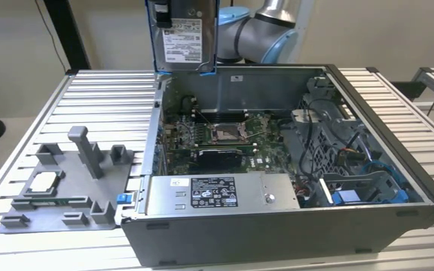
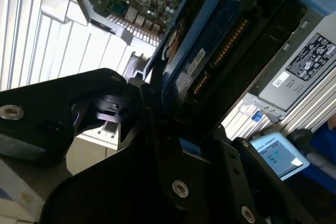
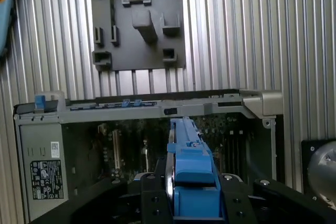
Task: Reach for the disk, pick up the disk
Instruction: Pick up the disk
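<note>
Above the case, upper centre of the exterior view: the disk [image 1: 185,35] is seen lifted clear of the open computer case [image 1: 383,113], hanging upright with its label face turned toward the camera.
Hold: the disk is gripped near its top by the jaws of the gripper [image 3: 190,195], which are clenched across its thickness; judged a hold that keeps the fingers on the broad faces and the drive vertical.
Arm: the grey arm joints [image 1: 266,31] are seen just behind the disk, at the top of the exterior view.
Disk, appearance: a rectangular silver metal body with a white printed label is framed by blue plastic; in the first wrist view only its narrow blue edge is presented, at lower centre; in the second wrist view its dark underside [image 2: 205,61] with a connector row is shown.
Case: the lid is off, the motherboard [image 1: 225,135] exposed, and the power supply [image 1: 217,193] is set along the near wall.
Bench: a ribbed metal bench [image 1: 89,96] carries the case and a grey fixture tray [image 1: 59,192] at lower left, with a small silver chip [image 1: 42,182] seated in it.
</note>
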`<state>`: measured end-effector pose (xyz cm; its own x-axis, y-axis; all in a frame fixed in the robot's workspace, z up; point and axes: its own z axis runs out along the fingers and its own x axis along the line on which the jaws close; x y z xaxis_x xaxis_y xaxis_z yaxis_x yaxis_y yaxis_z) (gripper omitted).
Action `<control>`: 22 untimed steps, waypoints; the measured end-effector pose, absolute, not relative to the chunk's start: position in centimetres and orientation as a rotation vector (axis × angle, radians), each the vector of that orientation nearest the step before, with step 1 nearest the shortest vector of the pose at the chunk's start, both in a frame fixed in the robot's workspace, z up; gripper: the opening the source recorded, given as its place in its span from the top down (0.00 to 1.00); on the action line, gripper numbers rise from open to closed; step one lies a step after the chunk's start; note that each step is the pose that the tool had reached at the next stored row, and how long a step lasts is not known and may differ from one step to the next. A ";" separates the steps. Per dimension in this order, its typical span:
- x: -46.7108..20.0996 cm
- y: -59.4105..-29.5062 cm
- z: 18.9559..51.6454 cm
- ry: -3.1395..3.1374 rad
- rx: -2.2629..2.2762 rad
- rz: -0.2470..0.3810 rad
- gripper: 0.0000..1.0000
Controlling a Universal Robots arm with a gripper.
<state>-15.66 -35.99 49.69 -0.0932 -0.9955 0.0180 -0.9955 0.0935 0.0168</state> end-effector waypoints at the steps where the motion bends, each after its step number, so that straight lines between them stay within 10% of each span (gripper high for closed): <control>1: -15.2 -36.0 49.7 -2.305 2.099 -0.001 1.00; 22: -5.9 -36.0 49.7 -2.305 2.099 -0.001 1.00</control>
